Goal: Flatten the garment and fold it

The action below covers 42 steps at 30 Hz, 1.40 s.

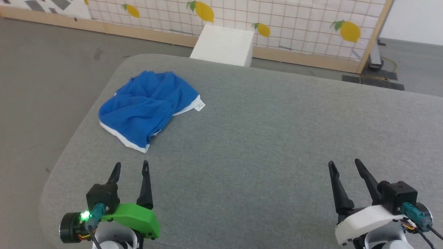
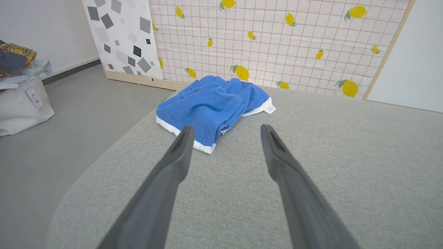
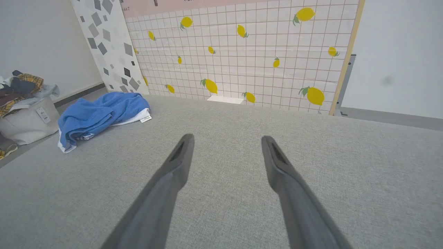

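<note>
A crumpled royal-blue garment [image 1: 147,105] with white trim lies bunched at the far left corner of the grey fabric worktop [image 1: 259,138], its small white label [image 1: 200,106] poking out on the right. The left claw [image 1: 131,163] hovers just short of it, fingers spread wide and empty. The right claw [image 1: 344,162], also parted and holding nothing, sits well apart. Behind stands a lemon-print panel [image 1: 294,24].

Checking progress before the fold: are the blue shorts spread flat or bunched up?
Bunched up. The shorts lie in a rumpled heap, with layers folded over each other, on the grey surface.
</note>
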Available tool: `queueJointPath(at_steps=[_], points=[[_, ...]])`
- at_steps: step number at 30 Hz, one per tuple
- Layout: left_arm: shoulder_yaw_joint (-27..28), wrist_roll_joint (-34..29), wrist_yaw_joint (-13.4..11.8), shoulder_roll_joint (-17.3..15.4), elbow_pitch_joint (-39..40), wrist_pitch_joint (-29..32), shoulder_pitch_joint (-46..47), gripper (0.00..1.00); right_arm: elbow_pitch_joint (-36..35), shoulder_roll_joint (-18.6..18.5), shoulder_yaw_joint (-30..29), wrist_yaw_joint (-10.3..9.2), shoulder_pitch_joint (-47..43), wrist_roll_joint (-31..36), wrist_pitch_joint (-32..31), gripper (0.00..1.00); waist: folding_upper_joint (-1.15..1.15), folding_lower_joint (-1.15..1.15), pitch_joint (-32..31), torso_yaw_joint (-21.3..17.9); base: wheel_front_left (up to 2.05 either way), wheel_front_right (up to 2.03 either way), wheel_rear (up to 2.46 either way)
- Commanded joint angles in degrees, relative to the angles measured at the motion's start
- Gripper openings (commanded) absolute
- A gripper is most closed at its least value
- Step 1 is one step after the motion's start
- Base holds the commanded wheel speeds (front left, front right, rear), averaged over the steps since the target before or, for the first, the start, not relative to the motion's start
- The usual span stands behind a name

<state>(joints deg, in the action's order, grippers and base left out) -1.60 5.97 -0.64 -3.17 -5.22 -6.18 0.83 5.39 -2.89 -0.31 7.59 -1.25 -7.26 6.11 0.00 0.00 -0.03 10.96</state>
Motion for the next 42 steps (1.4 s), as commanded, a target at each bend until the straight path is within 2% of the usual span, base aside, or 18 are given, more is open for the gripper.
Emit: queueJointPath(at_steps=[1, 42], points=[[-0.06, 0.65, -0.33, 0.02, -0.41, -0.54, -0.75, 1.00, 0.38, 0.01, 0.09, -0.04, -0.69, -0.58, 0.64, 1.00, 0.00, 0.00, -0.05, 0.90, 0.00, 0.00, 0.00], [-0.57, 3.04, -1.23, 0.03, -4.48, -5.38, -1.33, 1.00, 4.96, 0.01, 0.02, -0.08, -1.23, -4.39, 5.46, 1.00, 0.00, 0.00, -0.29, 10.00, 0.00, 0.00, 0.00]])
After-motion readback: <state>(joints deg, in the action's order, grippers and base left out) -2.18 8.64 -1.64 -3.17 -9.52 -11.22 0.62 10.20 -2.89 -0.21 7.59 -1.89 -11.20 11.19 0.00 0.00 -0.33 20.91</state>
